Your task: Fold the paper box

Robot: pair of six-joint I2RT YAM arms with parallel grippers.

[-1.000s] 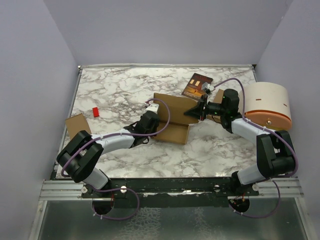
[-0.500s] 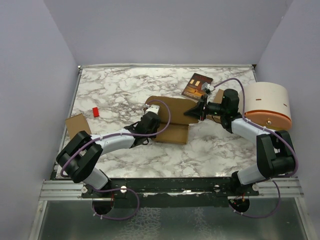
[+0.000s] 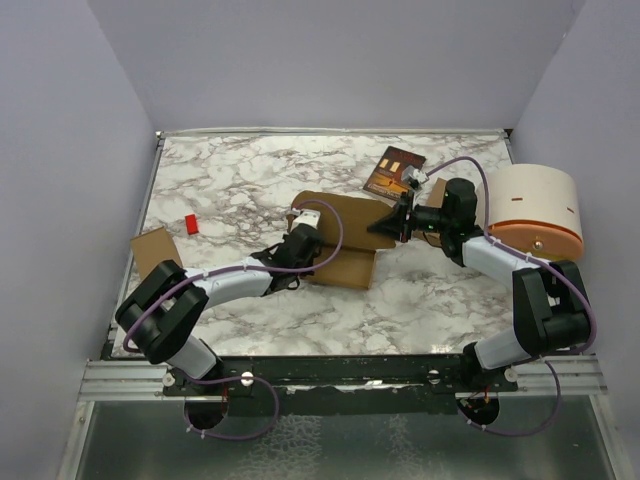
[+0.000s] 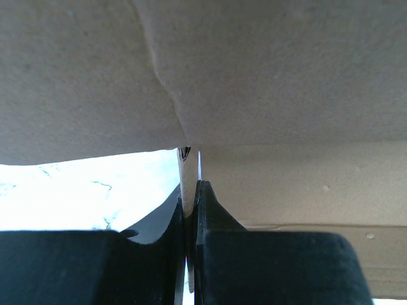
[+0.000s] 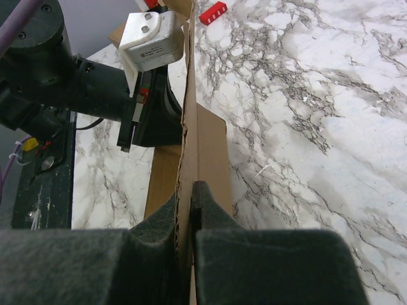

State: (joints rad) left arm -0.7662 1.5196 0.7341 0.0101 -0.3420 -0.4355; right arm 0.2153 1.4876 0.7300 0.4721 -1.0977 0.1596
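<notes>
The tan paper box (image 3: 340, 235) lies mid-table, partly raised, with one panel held on edge between the two grippers. My left gripper (image 3: 303, 232) is shut on its left edge; in the left wrist view the cardboard (image 4: 267, 82) fills the top and a thin flap edge (image 4: 185, 184) is pinched between the black fingers (image 4: 210, 210). My right gripper (image 3: 393, 222) is shut on the box's right edge; in the right wrist view the cardboard panel (image 5: 206, 152) stands on edge between the grey fingers (image 5: 206, 206), with the left gripper (image 5: 143, 101) beyond.
A round white drum with an orange band (image 3: 538, 212) stands at the right. A dark printed booklet (image 3: 393, 170) lies behind the box. A small red block (image 3: 192, 224) and a loose tan cardboard piece (image 3: 155, 250) lie at the left.
The box's raised panel has shifted slightly leftward with the left gripper. The right arm has barely moved.
</notes>
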